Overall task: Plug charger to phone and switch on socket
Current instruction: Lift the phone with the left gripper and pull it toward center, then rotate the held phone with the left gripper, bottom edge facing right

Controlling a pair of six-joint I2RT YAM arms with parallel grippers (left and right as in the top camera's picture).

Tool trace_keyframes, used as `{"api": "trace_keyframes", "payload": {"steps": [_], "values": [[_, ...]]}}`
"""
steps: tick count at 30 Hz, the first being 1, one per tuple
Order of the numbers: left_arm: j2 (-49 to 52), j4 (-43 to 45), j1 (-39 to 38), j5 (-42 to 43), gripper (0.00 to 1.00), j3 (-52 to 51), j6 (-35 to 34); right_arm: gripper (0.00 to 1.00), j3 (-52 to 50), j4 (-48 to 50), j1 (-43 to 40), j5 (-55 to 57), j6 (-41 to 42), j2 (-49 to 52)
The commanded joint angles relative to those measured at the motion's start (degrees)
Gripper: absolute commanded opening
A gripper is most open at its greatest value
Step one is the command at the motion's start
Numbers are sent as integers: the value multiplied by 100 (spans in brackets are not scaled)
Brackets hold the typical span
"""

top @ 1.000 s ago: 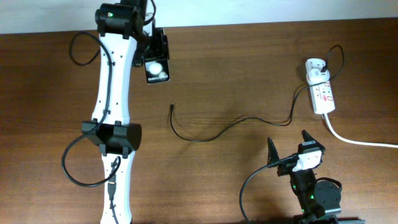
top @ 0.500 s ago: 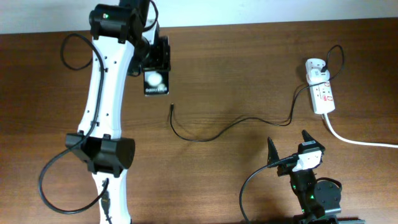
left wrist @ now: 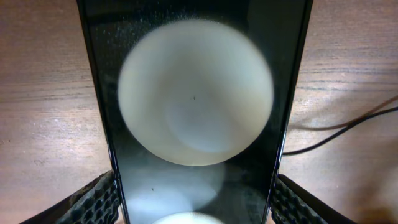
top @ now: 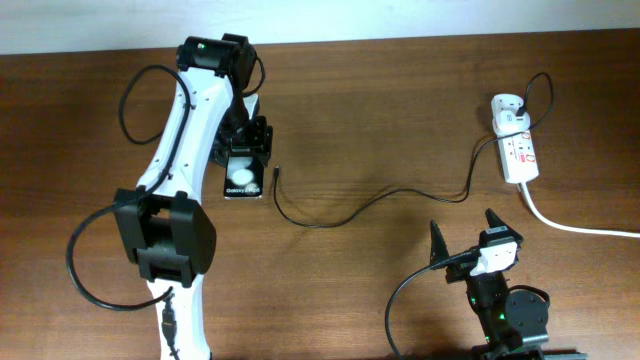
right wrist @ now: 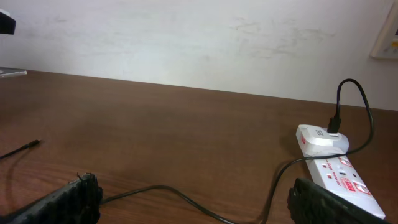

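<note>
Left gripper [top: 246,155] is clamped on the phone [top: 242,182], slab between both pads; it is held up off the table [top: 380,100]. Charger tip [top: 276,171] just beside phone's right edge. My right gripper [top: 463,240] gapes empty, well apart from the socket [top: 519,152].

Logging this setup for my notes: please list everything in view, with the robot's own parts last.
table: one, brown wood, under everything
phone: one, black with white discs, left of centre, gripped at its sides
charger: one, thin black cable, plug tip loose right of the phone, other end at the white adapter
socket: one, white strip, red marks, far right; thick white cord leaves right
left gripper: one, black, shut on the phone
right gripper: one, black, open, empty, near edge
</note>
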Motion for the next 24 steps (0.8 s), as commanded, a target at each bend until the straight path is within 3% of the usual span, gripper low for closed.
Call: {"api": "trace_keyframes", "payload": {"steps": [1,13,18,24], "values": [[-186,35,9,-39,51,-4,31,99,-28,-26,-17,-33,-37,-48],[-208,208,20,44,50,-4,31,99,-28,-26,-17,-33,-37,-48],[-647,682,15,48,57,-7,31,99,-28,-26,-17,-33,-37,-48],[-1196,1480,15,48,54,-802,7,99,-28,-26,-17,-33,-37,-48]]}}
